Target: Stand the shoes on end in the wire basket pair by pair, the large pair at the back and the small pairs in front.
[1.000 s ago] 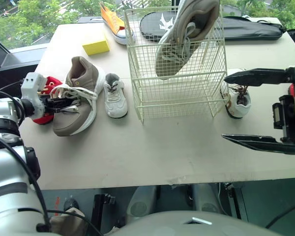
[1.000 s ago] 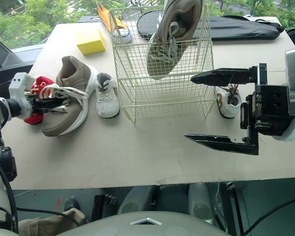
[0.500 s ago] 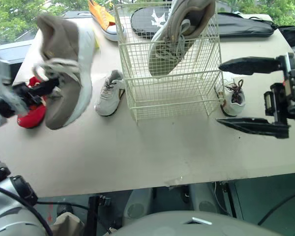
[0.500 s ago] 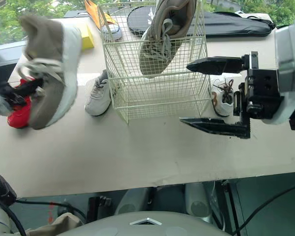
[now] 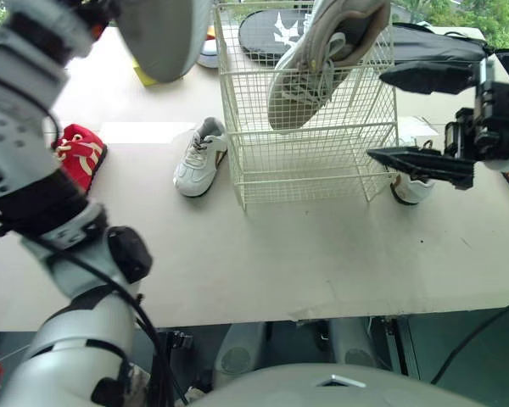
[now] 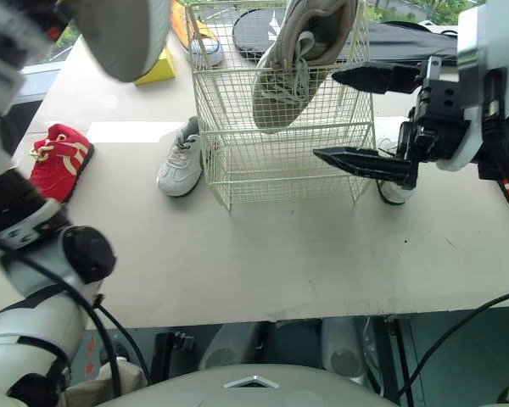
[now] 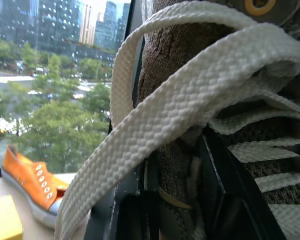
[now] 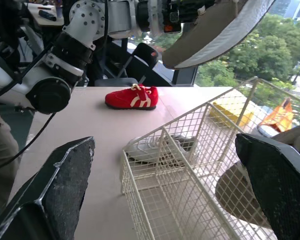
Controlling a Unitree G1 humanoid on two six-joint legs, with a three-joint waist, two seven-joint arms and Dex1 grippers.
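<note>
The large tan shoe [image 5: 165, 34], pinched at its laced upper by the left fingers [image 7: 225, 185] and held high over the surface [image 5: 322, 246] left of the wire basket [image 5: 305, 127], may slip or clip the rim and topple its tilted mate [image 5: 322, 59] inside, the right fingers [image 5: 416, 161] spread wide alongside.

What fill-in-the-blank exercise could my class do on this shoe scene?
The wire basket holds ___ large shoe. The left hand is ___ on the lifted tan shoe. The small shoe at the left of the table is coloured ___. The right hand beside the basket is ___.
Missing words: one; shut; red; open.
</note>
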